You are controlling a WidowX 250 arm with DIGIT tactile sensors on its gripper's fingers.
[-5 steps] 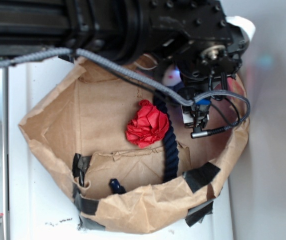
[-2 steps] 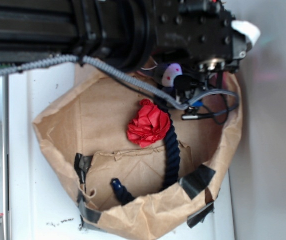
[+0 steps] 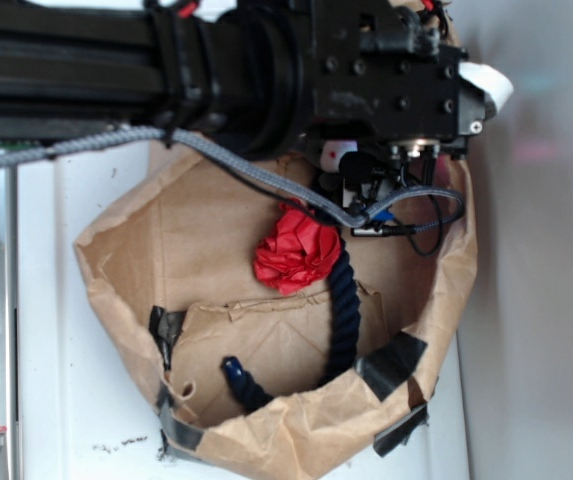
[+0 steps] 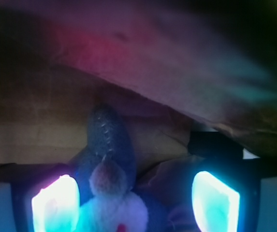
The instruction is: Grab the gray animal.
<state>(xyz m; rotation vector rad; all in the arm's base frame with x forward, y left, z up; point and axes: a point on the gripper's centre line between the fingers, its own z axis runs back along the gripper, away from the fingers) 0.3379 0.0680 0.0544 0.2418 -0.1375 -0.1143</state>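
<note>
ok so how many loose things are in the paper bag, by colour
red: 1, the paper flower
navy: 1, the rope
white and gray: 1, the plush animal, mostly hidden under the arm in the exterior view
total: 3

The exterior view was bright and evenly lit, with the white table (image 3: pixel 76 400) washed nearly featureless, while the black arm (image 3: pixel 266 60) was so dark that its detail merged and it shaded the upper inside of the paper bag (image 3: pixel 206 240). The wrist view was dim and soft throughout, tinted magenta and teal. Its two finger pads (image 4: pixel 55 203) glared cyan-white, overexposed, and the white and gray animal (image 4: pixel 110 203) between them was blurred and only faintly lit.
</note>
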